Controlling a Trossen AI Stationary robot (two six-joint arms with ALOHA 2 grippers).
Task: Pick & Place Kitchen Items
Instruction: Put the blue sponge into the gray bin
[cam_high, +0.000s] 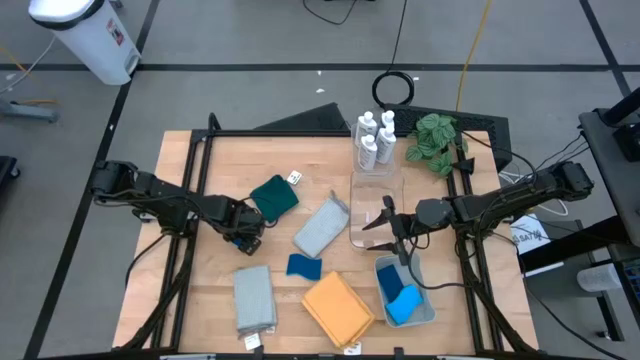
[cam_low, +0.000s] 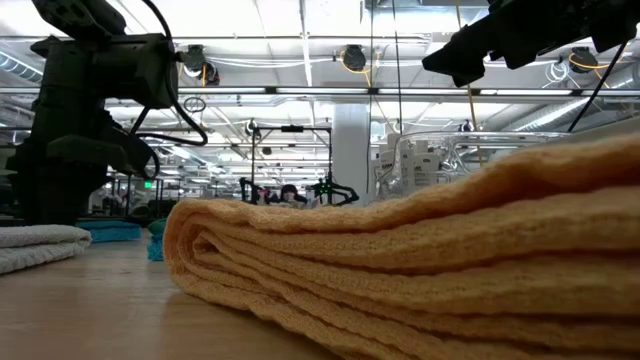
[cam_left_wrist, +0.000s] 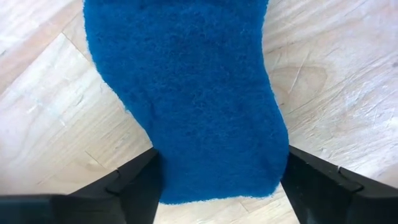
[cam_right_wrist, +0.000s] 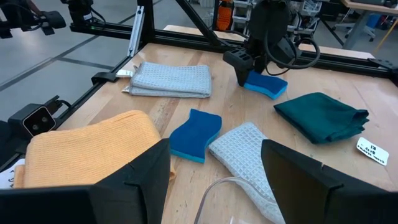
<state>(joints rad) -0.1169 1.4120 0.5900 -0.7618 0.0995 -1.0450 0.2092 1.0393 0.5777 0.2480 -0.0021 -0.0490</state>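
1. Left pincer (cam_right_wrist: 260, 79) has a blue sponge (cam_left_wrist: 193, 93) between its two dark fingers (cam_left_wrist: 140, 186); the fingers sit against the sponge's sides, closing on it, low at the wooden surface (cam_high: 200, 280); seen from above, this is on the left half, just beside the teal cloth (cam_high: 274, 196).

2. A second blue sponge (cam_high: 304, 266) lies flat near the middle of the surface; it sits between the grey cloth in the middle (cam_high: 321, 229) and the orange cloth (cam_high: 337, 307) at the near edge.

3. Another grey cloth (cam_high: 254, 298) lies folded at the near left; the orange cloth is just beside it to the right, and fills most of the low view.

4. A third blue sponge (cam_high: 403, 303) rests inside the pale tray (cam_high: 384, 270) at the near right.

5. Four white bottles (cam_high: 373, 139) stand upright in a cluster at the far edge, next to the green plant (cam_high: 432, 136); the clear bin (cam_high: 375, 185) lies just in front of them.

6. Right pincer (cam_high: 394, 222) hangs over the clear bin's near end, above the tray's far side; fingers partly open, nothing held.
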